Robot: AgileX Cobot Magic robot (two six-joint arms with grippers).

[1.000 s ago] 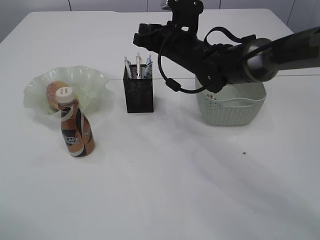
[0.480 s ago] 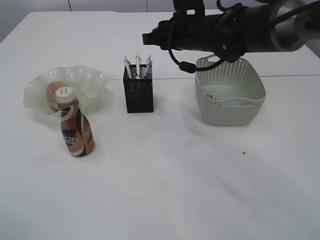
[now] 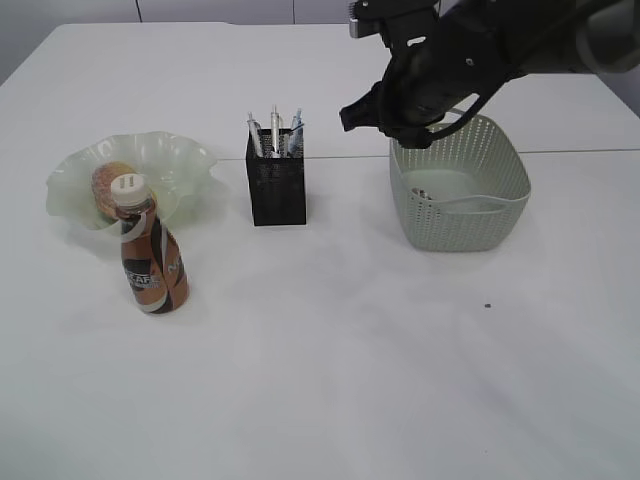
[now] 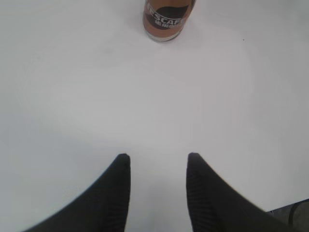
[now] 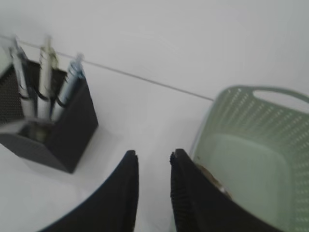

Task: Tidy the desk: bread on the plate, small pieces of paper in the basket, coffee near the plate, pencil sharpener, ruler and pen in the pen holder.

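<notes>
While the right pincer (image 5: 153,157) hung empty with a narrow gap between its tips, the pale green perforated plastic basket (image 5: 244,159) sat just to its right and the black mesh pen holder (image 5: 46,128) to its left. Ahead of the spread, empty left pincer (image 4: 158,162) stood the brown coffee bottle (image 4: 169,19), lettered "ESCAF"; probably slick and rigid, best gripped around the body.

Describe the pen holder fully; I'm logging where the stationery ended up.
The pen holder is a black, square mesh cup that looks like metal, standing upright on the white table between the plate and the basket, touching neither. Three pens with clips stick up from it. Neither claw touches it.
</notes>
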